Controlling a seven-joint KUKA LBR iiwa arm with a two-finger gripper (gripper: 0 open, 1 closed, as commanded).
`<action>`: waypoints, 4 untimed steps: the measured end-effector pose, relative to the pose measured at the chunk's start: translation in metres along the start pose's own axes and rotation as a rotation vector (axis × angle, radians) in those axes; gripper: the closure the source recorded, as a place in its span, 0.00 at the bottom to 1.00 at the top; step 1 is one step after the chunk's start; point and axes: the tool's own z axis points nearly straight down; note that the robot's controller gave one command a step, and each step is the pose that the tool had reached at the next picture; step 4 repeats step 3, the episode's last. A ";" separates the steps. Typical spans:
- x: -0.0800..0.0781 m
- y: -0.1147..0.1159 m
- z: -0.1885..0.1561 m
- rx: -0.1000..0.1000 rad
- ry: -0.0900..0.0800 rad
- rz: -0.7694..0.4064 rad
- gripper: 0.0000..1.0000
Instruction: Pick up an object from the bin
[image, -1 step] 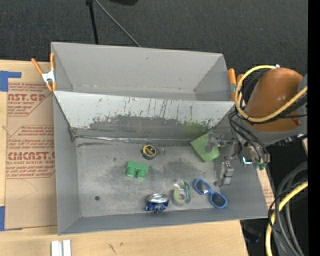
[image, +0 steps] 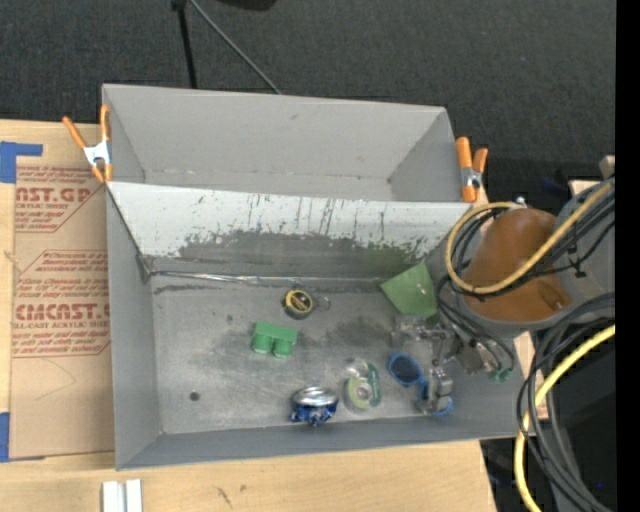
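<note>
A: Well, gripper (image: 436, 378), where?
B: Low in the bin (image: 270, 140), lower right of the floor, close to the right wall. The arm comes in from the right, with the orange cover (image: 510, 265) and cables above.
A: Open or closed?
B: Cannot tell; metal and cable crowd the spot. Whether it holds anything, cannot tell either.
A: Nearest thing?
B: Blue ring (image: 403, 371), flat on the floor, just left of the gripper. A small blue piece (image: 440, 406) lies at the gripper's lower end; touching or not is unclear.
A: Others?
B: Green cup (image: 410, 290) tipped at the back wall's foot, above the gripper. Pale tape roll (image: 361, 391) left of the blue ring. Crushed can (image: 315, 406) further left, near the front wall. Green block (image: 272, 340) and small dark ring (image: 298, 301) mid-floor, well apart from the gripper.
</note>
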 end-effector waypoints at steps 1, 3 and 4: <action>-0.003 0.001 -0.004 0.002 -0.007 -0.001 1.00; -0.011 0.001 -0.173 0.007 -0.017 0.055 1.00; -0.011 0.001 -0.173 0.007 -0.017 0.055 1.00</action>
